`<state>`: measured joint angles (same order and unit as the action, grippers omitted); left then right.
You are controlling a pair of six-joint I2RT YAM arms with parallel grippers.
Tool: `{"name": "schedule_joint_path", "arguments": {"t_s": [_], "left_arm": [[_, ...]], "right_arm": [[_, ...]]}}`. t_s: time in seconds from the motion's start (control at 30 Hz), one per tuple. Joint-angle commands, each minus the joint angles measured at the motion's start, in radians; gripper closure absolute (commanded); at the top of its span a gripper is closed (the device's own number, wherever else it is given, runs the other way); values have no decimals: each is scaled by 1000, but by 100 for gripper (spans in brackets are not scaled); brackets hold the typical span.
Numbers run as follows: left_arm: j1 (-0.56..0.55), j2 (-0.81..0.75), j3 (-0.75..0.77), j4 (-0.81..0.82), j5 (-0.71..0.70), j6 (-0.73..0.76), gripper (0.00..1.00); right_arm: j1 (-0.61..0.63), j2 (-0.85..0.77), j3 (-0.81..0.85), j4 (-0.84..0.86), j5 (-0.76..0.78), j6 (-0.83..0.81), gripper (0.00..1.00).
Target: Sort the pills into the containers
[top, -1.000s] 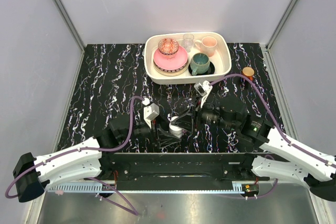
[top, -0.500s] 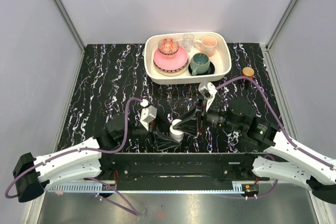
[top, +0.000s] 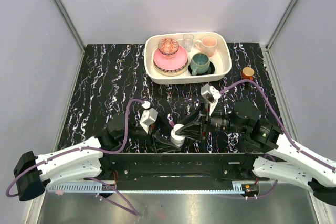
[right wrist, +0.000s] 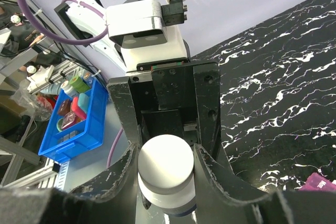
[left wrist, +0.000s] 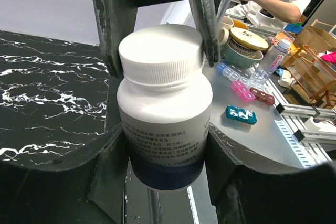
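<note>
Note left gripper (left wrist: 165, 148) part-closed, jaws clamped on the body of a roughly upright white plastic bottle (left wrist: 164, 106) with printed label. Note right gripper (right wrist: 168, 174) part-closed from the opposite side, pinching its white ribbed screw cap (right wrist: 165, 162). See only a corner of the magenta-purple rectangular plastic pill box (right wrist: 318, 184), at lower right of right wrist view, on black white-veined table (right wrist: 273, 93).

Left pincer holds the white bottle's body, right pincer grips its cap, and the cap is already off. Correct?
Not quite: the cap sits on the white bottle, as the left wrist view shows. The left pincer holds the body and the right pincer grips the cap.
</note>
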<state>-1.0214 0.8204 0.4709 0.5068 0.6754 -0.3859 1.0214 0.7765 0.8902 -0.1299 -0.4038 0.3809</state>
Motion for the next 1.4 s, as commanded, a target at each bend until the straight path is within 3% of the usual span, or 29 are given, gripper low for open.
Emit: {"name": "schedule_joint_path", "arguments": {"t_s": [0.0,0.33,0.83,1.0,1.1,1.37], "left_arm": [[-5,10,23,10,92,25,100],[-5,28,32,9,164,25,100],[-8,26,29,13,154,25,100],[-6,23,38,-10,148,35,100],[-6,23,43,-19,145,38,100],[-6,22,52,-34,133,45,100]], "right_arm": [[6,-46,13,171,-38,26,100],[6,-45,18,220,-72,12,100],[6,-48,15,230,-75,1,98],[6,-23,18,211,-72,16,42],[6,-19,18,211,-70,27,31],[6,-32,18,196,-17,29,22]]}}
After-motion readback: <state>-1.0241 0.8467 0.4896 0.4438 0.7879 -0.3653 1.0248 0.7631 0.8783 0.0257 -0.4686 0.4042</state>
